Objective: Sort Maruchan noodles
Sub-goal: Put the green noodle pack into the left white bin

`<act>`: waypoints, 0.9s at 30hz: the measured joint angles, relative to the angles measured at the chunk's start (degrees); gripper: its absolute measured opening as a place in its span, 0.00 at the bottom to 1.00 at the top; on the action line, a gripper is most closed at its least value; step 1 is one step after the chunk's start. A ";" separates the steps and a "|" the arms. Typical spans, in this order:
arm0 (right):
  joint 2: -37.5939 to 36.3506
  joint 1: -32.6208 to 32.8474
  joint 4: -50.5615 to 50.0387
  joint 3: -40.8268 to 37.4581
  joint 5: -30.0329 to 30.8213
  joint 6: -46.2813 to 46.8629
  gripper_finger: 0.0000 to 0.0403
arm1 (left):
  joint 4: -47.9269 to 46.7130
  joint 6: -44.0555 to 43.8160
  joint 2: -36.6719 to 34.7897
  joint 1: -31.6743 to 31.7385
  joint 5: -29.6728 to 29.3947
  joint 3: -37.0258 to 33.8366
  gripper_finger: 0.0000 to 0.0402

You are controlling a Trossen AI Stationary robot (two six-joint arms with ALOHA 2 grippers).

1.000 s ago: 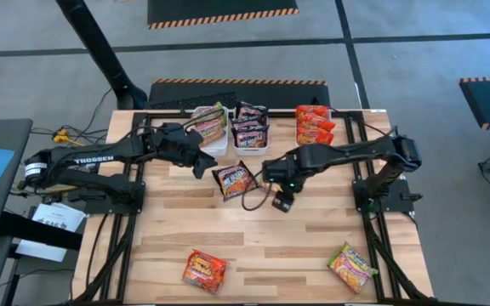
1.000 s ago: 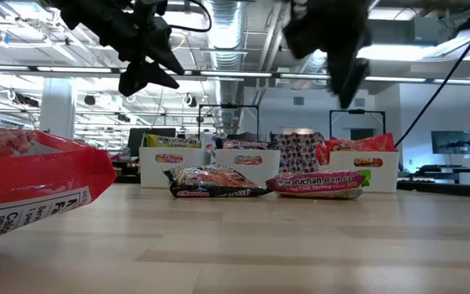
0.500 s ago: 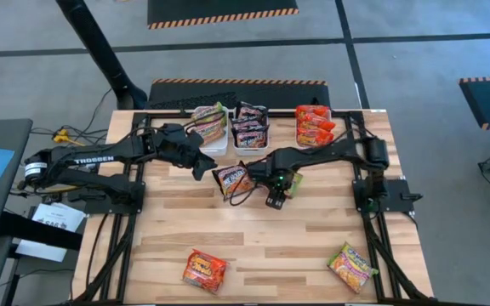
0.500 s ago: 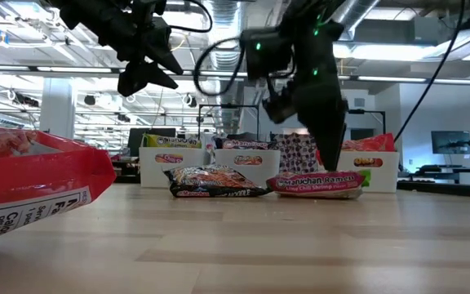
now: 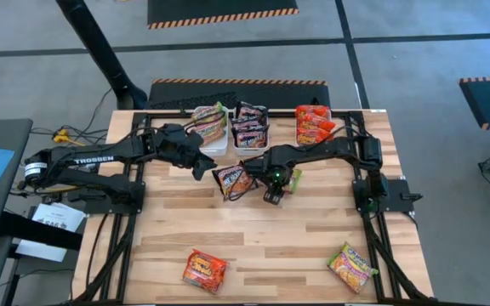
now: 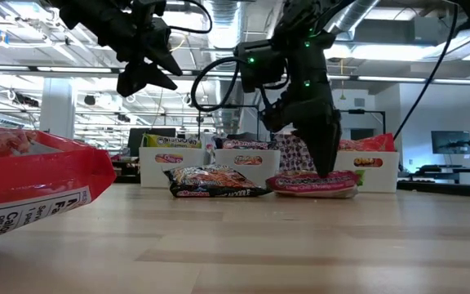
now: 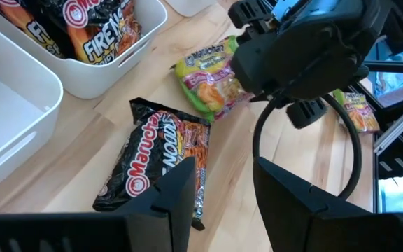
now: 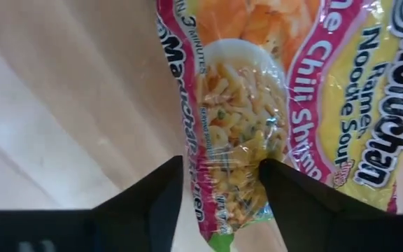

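A green-yellow noodle packet (image 5: pixel 292 178) lies flat on the table's middle, next to a black packet (image 5: pixel 231 180). My right gripper (image 8: pixel 219 203) points down over the green-yellow packet (image 8: pixel 257 126) and is open. One finger stands over the packet's edge and the other over its printed face. In the low view its fingertips (image 6: pixel 327 167) reach down to the packet's top (image 6: pixel 312 184). My left gripper (image 7: pixel 222 203) hangs open and empty above the table, left of the black packet (image 7: pixel 159 164). My right gripper comes at the green-yellow packet from above, fingers pointing down. One finger (image 8: pixel 152 203) is at the packet's long edge and the other (image 8: pixel 296 199) is over its face. The packet lies flat on the table. Whether the fingertips touch it, I cannot tell.
Three white trays stand along the far edge: one with green-yellow packets (image 5: pixel 211 124), one with black packets (image 5: pixel 251 126), one with red packets (image 5: pixel 314 125). A red packet (image 5: pixel 204 270) and another green-yellow packet (image 5: pixel 352 265) lie near the table's near edge.
My right gripper has come down from well above the table, moving a little toward the far edge and the left, until its fingertips stand at the green-yellow packet. The packets have not moved.
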 joint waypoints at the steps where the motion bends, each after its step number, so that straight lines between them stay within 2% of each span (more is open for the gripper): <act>1: 0.00 0.00 0.74 0.04 0.55 0.84 0.57 | 0.01 0.00 0.00 0.00 0.01 0.00 0.32; 5: 0.02 -0.36 1.21 0.04 1.36 2.72 0.45 | 0.01 0.02 0.00 0.00 0.01 0.00 0.32; 14: -0.04 0.16 1.41 0.09 -0.85 4.03 0.04 | 0.05 0.02 0.00 0.00 0.01 0.00 0.32; 21: -1.58 2.33 -1.81 1.12 -0.67 4.54 0.01 | 0.07 0.07 0.00 0.00 0.01 0.00 0.32; 27: -2.90 3.69 -4.41 3.10 -1.69 7.43 0.03 | 0.07 0.07 0.00 0.00 0.01 0.00 0.32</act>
